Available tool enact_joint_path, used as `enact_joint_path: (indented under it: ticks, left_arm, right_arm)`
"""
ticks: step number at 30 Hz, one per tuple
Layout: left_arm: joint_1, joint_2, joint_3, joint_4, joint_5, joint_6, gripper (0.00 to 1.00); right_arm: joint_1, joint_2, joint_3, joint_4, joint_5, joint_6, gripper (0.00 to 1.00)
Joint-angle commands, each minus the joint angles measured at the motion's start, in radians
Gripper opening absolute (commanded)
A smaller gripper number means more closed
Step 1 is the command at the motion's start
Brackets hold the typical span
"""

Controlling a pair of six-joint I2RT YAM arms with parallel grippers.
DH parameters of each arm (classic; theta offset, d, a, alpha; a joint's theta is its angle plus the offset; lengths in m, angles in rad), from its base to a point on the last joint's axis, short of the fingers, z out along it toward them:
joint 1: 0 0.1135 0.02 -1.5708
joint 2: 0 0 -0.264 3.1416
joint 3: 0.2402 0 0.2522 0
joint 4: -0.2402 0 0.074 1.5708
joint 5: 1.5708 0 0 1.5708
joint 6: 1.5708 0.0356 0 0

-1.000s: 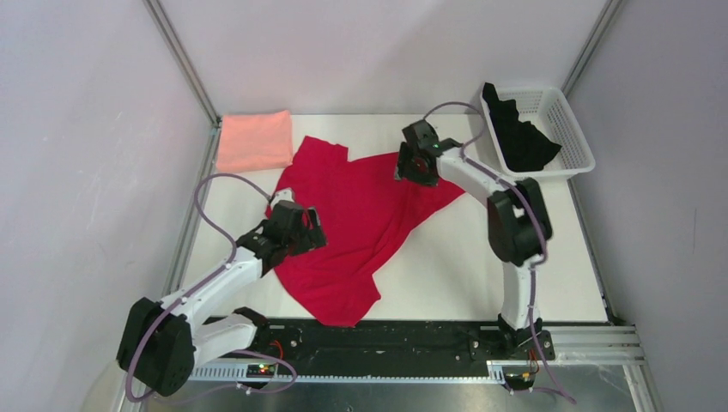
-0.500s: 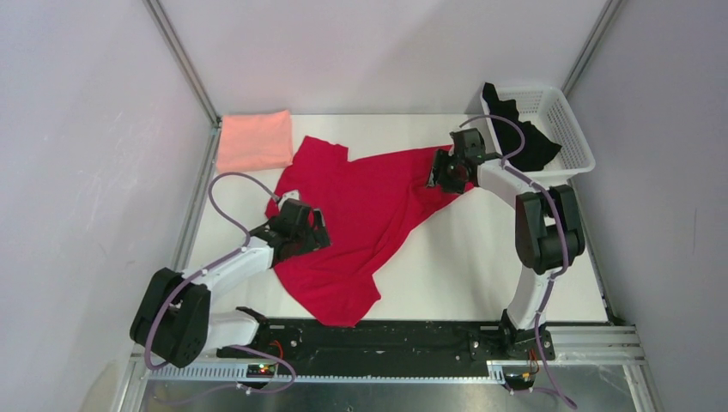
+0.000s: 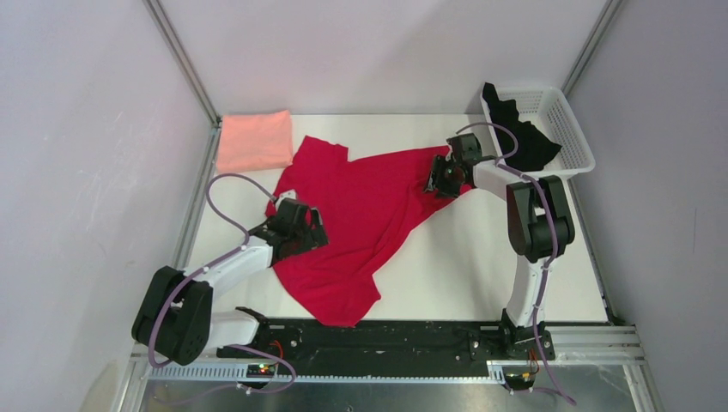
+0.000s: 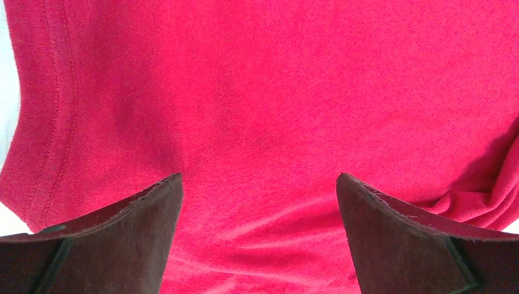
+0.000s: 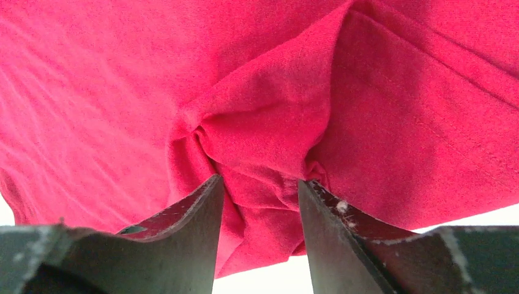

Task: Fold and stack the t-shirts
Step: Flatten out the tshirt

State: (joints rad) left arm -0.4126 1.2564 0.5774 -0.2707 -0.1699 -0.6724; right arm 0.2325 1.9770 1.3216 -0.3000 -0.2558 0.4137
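So the bright red cloth t-shirt (image 3: pixel 360 223) sprawls on the white bench (image 3: pixel 481 257), long axis running from the wide-apart left jaws to the right jaws half open over its bunched edge.

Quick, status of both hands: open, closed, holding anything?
Left hand: open, fingers spread over the red t-shirt, gripping nothing.
Right hand: half open, closing around a bunched fold of the red t-shirt.
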Motion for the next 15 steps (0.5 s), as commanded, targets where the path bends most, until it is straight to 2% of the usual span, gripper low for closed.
enact_joint_path:
  ticks: [1, 4, 8, 15]
  left_arm:
    - [0.012, -0.003, -0.010, 0.022, 0.005, 0.002, 1.00]
    - [0.015, -0.007, -0.011, 0.021, 0.003, 0.003, 1.00]
    - [0.019, -0.008, -0.014, 0.023, 0.000, 0.003, 1.00]
    - [0.032, -0.020, -0.026, 0.023, -0.003, 0.005, 1.00]
  right_arm:
    - [0.011, 0.015, 0.053, 0.048, -0.030, 0.013, 0.50]
    - [0.022, 0.028, 0.073, 0.060, -0.036, 0.022, 0.43]
    - [0.026, 0.048, 0.106, 0.063, -0.039, 0.034, 0.40]
    - [-0.015, 0.031, 0.131, -0.035, 0.042, -0.002, 0.41]
